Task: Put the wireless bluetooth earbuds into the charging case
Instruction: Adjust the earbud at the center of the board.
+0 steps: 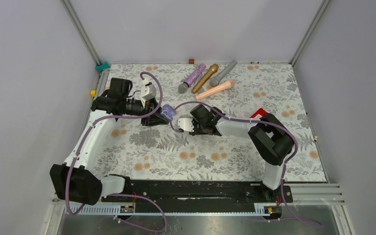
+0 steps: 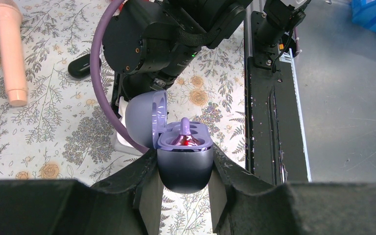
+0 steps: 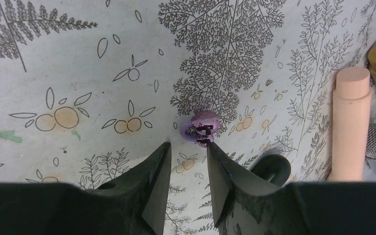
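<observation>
Floral cloth (image 1: 225, 161) spreads under both arms. Over it the left gripper (image 2: 184, 159) is clamped on the purple charging case (image 2: 183, 174) — lid flipped up, one purple earbud (image 2: 186, 133) standing in its well. Nearby the right gripper (image 3: 188, 147) hovers low, jaws apart and empty — a second purple earbud (image 3: 200, 128) lies on the cloth just beyond its tips.

Counter (image 1: 186, 156) — pale grey cloth, dark grey fern print, small orange blossoms.
Charging case (image 2: 183, 169): lavender lid and rim, glossy body shading to dark indigo.
Seated earbud (image 2: 186, 128) purple, red glint at base.
Loose earbud (image 3: 200, 128) lilac, dark specks.
Left claw (image 2: 183, 154), right claw (image 3: 187, 145) — matte black.
Glitter-purple microphone (image 1: 196, 74), gold microphone (image 1: 205, 77), grey microphone (image 1: 223, 72), peach microphone (image 1: 215, 89).
Cable (image 2: 98, 83) mauve.
Black case (image 2: 81, 66) plain, slight sheen.
</observation>
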Robot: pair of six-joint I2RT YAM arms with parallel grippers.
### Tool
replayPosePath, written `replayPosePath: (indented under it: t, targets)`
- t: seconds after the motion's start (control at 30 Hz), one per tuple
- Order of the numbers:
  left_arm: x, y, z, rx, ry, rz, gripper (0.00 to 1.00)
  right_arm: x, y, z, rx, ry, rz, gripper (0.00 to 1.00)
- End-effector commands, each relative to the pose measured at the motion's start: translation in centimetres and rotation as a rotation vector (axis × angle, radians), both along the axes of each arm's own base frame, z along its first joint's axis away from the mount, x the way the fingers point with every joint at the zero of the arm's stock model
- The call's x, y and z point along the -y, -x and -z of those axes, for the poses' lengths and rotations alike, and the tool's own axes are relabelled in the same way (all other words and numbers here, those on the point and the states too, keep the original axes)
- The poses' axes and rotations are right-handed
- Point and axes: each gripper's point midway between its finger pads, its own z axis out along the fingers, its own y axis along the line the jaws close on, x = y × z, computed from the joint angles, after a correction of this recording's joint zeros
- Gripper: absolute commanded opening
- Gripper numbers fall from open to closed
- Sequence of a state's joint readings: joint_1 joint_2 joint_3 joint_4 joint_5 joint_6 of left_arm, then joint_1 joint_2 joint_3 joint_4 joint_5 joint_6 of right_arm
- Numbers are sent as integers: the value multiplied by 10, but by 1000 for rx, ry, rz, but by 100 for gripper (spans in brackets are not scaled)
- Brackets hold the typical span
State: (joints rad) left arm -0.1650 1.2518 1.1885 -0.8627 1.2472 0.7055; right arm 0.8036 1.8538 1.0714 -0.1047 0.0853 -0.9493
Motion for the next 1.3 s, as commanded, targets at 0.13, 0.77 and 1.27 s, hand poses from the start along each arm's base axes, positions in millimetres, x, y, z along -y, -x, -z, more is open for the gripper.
replayPosePath:
  t: [0.13,0.77,1.27]
  targets:
    - [2,1,-14,48,44,24,0,-13,-1,-6,-58,-9,-25,41]
    - [2,1,-14,48,44,24,0,-16,-25,-4,-54,42,29,28]
    - [2,0,-12,39,45,26,0,-21,-23,-48,-9,-79,25,15]
